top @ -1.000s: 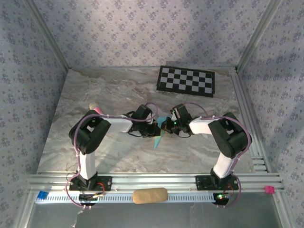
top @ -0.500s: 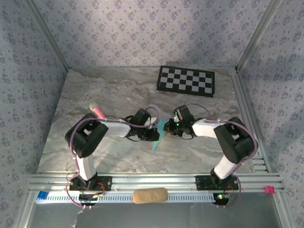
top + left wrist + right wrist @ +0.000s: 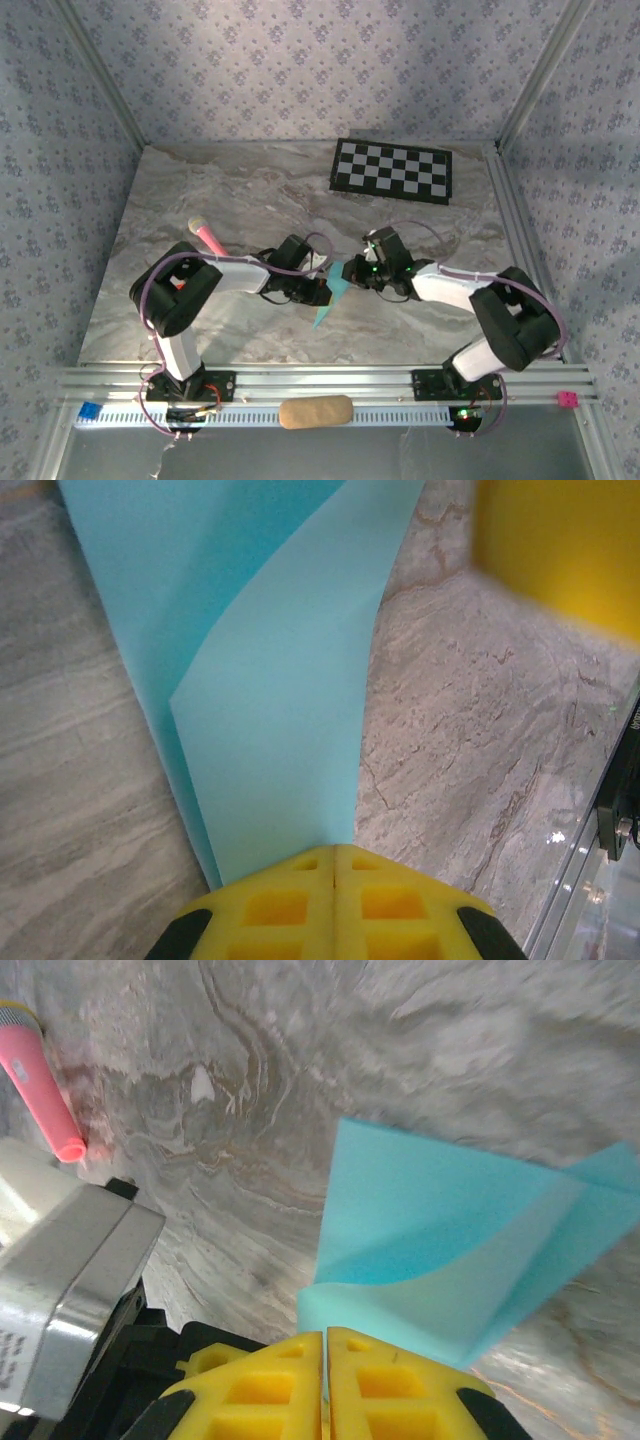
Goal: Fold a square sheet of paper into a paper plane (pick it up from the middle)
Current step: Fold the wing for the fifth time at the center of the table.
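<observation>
The light blue sheet of paper (image 3: 331,292) is folded into a narrow pointed shape and held just above the marble table (image 3: 200,200) at its middle. My left gripper (image 3: 320,291) is shut on its left edge. My right gripper (image 3: 353,274) is slightly open at its upper right end. In the left wrist view the paper (image 3: 270,680) fans out from between the closed yellow fingers of the left gripper (image 3: 333,848), with a fold line showing. In the right wrist view the right gripper (image 3: 325,1335) points at a curled layer of the paper (image 3: 440,1230).
A black-and-white checkerboard mat (image 3: 392,170) lies at the back right. A pink microphone lies behind the left arm and shows as a microphone in the right wrist view. A tan pad (image 3: 315,411) rests on the front rail.
The right gripper has moved higher and the left one nearer to the front edge, carrying the paper with it. The right arm's elbow has swung out to the right. The pink microphone is more exposed.
</observation>
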You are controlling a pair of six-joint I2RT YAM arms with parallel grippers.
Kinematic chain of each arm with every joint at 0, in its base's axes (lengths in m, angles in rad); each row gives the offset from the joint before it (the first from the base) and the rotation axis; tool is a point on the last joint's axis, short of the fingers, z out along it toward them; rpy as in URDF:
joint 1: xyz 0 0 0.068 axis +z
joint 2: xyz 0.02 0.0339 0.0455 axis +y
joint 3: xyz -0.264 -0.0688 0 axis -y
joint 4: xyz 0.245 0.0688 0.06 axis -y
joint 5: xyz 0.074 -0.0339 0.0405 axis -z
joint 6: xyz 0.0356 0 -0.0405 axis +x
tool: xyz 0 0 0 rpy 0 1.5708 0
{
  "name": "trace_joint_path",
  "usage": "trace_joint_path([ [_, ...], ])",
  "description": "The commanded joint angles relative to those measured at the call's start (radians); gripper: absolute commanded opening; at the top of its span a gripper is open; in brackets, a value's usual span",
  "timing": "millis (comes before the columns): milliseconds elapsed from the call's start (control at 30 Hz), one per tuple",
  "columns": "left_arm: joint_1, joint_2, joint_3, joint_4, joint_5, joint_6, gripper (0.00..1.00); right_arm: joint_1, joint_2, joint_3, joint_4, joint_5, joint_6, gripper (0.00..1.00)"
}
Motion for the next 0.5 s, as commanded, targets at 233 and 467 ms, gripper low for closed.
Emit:
trace_joint_path([
  [233,-0.010,0.028,-0.049,-0.160,-0.059,0.024,0.00,0.008,0.150,0.033,0.045,0.041,0.013,0.09],
  [467,-0.009,0.033,-0.053,-0.159,-0.055,0.023,0.00,-0.081,0.163,-0.004,0.071,0.055,0.021,0.10],
])
